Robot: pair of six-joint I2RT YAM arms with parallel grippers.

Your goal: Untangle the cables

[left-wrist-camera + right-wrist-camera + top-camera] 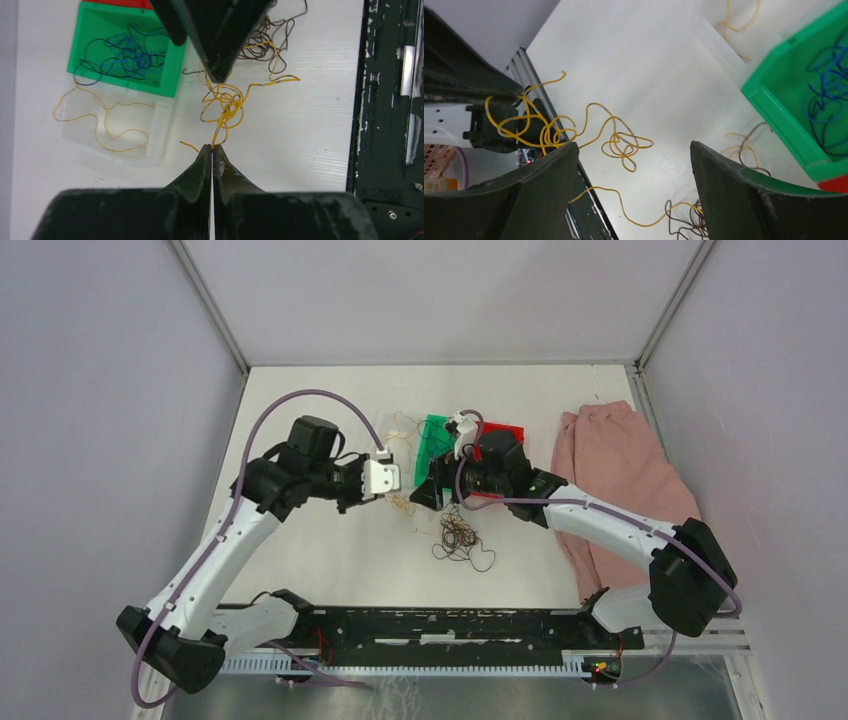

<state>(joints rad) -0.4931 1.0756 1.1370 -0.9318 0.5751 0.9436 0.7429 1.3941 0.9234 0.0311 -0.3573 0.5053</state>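
A tangle of yellow cables [225, 105] hangs well above the table between my two grippers. My left gripper [213, 146] is shut on one strand at the near end of that tangle. My right gripper [634, 145] stands wide open at its far side, with nothing between its fingers [719, 170] and yellow loops [621, 145] just ahead of it. In the top view the grippers face each other, the left gripper [392, 490] and the right gripper [425, 495]. A pile of dark brown cables [460, 538] lies on the table nearby. Blue cables [125, 55] lie in a green bin [90, 25].
A clear tray [150, 145] beside the green bin holds one yellow cable [110, 125]. A red bin [505, 430] sits to the right of the green bin [432, 430]. A pink cloth [615, 470] lies at the right. The black rail [385, 120] runs along the table's near edge.
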